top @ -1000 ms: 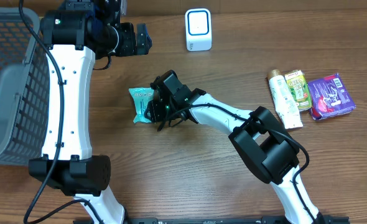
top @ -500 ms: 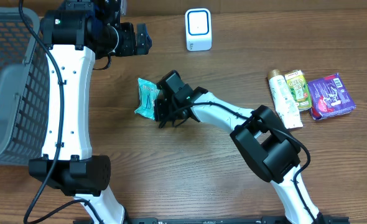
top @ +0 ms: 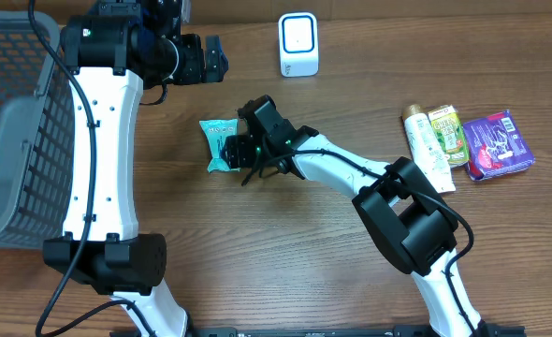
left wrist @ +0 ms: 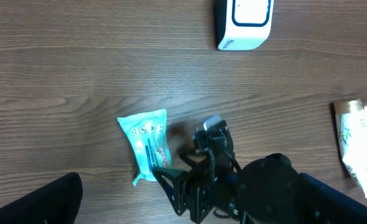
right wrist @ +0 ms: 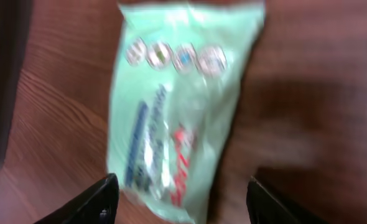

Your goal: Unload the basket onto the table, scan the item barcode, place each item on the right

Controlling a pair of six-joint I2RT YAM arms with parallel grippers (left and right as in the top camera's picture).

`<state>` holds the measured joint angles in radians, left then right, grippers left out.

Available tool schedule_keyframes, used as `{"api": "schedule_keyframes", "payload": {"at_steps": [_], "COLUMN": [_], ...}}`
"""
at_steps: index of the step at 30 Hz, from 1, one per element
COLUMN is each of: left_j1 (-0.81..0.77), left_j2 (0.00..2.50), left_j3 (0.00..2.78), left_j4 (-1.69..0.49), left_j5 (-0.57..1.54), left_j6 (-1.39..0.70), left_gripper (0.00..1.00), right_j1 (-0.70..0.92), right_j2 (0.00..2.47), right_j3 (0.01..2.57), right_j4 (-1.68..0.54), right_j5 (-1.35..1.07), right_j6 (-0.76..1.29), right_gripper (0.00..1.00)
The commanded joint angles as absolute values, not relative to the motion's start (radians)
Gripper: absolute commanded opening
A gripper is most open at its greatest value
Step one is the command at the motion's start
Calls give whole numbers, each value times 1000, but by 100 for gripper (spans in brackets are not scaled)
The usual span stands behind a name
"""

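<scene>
Right wrist view: the right claw stands with jaws apart, nothing pinched. Its two dark fingertips flank the near end of one mint-green packet. The packet is glossy crinkled film, flat and roughly rectangular, with four small round emblems in a row at the end farthest from the claw (print is blurred, barcode not legible). It lies flat on the wood-grain table directly ahead of the jaws; contact with the fingertips cannot be judged.

Overhead view: one white scanner, a smooth rounded box with a blue-outlined face, stands near the right claw, off to one side of its arm.

Behind the right claw and well apart from it lie three items side by side:
- one cream tube
- one green-yellow pouch
- one purple wrapper, shiny

The left claw hangs beyond the packet, jaws wide, empty.

Beside the left arm is one grey mesh basket with rigid lattice walls.
</scene>
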<state>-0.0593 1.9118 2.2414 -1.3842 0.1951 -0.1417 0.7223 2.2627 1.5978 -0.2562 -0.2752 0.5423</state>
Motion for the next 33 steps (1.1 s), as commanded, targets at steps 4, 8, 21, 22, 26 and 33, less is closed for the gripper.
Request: {"api": "schedule_keyframes", "payload": {"at_steps": [4, 8, 21, 22, 26, 33], "left_j1": [-66, -66, -66, -66, -66, -66], "left_j2": [1909, 1909, 1909, 1909, 1909, 1909], "left_j3": [2253, 2253, 2253, 2253, 2253, 2253], "left_j4": [-1383, -1383, -1383, -1383, -1383, -1383], "left_j5": [200, 200, 200, 200, 200, 200], "left_j6": [-127, -127, -127, -127, -127, -127], "left_gripper": [100, 100, 100, 100, 99, 100], "right_j1": [733, 747, 773, 770, 744, 667], "right_j2": [2287, 2336, 2350, 2348, 2312, 2114], "right_j3": [1604, 1604, 1604, 1605, 1625, 1638], "right_j4": [-173, -160, -353, -369, -454, -771], "right_j5": [-225, -225, -46, -54, -115, -5], "right_j6": [493, 494, 535, 535, 513, 309], "right_gripper": [59, 56, 16, 11, 4, 4]}}
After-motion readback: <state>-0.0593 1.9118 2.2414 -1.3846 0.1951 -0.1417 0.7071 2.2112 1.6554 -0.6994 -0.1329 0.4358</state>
